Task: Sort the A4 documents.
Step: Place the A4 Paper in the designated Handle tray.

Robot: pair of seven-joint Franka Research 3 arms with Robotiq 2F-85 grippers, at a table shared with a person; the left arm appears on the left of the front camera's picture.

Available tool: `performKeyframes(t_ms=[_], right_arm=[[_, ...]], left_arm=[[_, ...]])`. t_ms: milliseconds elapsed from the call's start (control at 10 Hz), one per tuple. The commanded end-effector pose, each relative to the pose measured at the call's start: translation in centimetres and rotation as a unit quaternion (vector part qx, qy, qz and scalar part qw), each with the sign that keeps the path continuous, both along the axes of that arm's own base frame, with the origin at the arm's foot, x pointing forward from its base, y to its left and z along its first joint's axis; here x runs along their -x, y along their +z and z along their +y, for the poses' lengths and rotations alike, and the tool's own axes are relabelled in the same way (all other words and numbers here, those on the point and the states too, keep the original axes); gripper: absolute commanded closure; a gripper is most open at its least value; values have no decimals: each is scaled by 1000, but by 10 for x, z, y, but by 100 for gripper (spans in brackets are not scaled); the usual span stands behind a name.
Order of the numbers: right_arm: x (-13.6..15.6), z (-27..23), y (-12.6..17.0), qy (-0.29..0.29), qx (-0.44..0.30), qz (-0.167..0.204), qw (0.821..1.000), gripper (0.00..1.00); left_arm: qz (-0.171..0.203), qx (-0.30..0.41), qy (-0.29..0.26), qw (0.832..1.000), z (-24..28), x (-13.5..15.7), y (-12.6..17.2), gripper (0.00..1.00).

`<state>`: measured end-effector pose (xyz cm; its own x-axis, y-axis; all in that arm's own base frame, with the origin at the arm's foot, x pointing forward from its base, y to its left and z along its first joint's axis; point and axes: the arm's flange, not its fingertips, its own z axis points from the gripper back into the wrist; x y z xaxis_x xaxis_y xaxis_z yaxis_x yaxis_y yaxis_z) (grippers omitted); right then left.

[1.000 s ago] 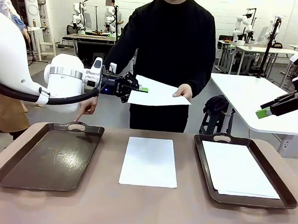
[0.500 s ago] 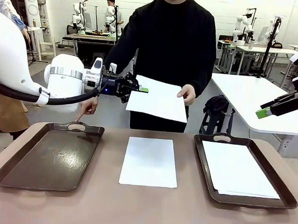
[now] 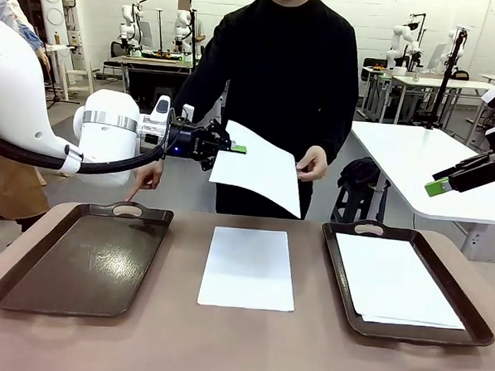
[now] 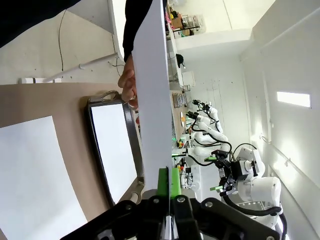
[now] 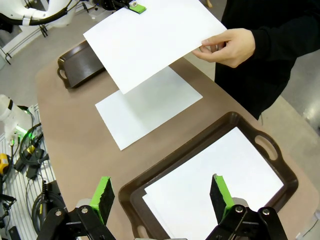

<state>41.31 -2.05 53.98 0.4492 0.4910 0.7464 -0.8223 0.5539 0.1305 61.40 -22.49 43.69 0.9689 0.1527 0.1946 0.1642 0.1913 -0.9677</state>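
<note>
My left gripper (image 3: pixel 237 149) is shut on the middle of one edge of a white A4 document (image 3: pixel 260 176), held in the air above the table's far edge. The sheet hangs tilted, its free side drooping. The person's hand (image 3: pixel 312 164) is at its far corner; I cannot tell whether it still grips. In the left wrist view the green pads (image 4: pixel 164 181) pinch the sheet (image 4: pixel 152 75) edge-on. A second document (image 3: pixel 247 267) lies flat mid-table. More sheets (image 3: pixel 396 281) lie in the right tray (image 3: pixel 331 256). My right gripper (image 5: pixel 162 195) stands open, high over that tray.
An empty dark tray (image 3: pixel 86 260) sits at the left, and the person's other hand (image 3: pixel 144 180) points down just behind its far handle. The person stands close at the far edge. White tables and other equipment stand farther back.
The held sheet's free side has swung down from nearly flat to a steep tilt. The person's hand has eased back a little. Neither arm has moved.
</note>
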Motion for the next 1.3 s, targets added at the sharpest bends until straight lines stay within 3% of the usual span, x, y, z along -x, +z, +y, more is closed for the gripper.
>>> performKeyframes(t_ms=[0,500,600,900,1200], right_arm=[[0,1,-3,0,-12,-5,1000,0],[0,1,-3,0,-12,-5,1000,0],[0,1,-3,0,-12,-5,1000,0],[0,1,-3,0,-12,-5,1000,0],[0,1,-3,0,-12,-5,1000,0]], left_arm=[[-1,1,0,1000,0,0,1,100],[0,0,0,1000,0,0,0,99],[-30,-18,-15,999,10,13,10,99],[-73,-86,-4,994,75,64,20,99],[-37,-130,0,991,147,78,-6,99]])
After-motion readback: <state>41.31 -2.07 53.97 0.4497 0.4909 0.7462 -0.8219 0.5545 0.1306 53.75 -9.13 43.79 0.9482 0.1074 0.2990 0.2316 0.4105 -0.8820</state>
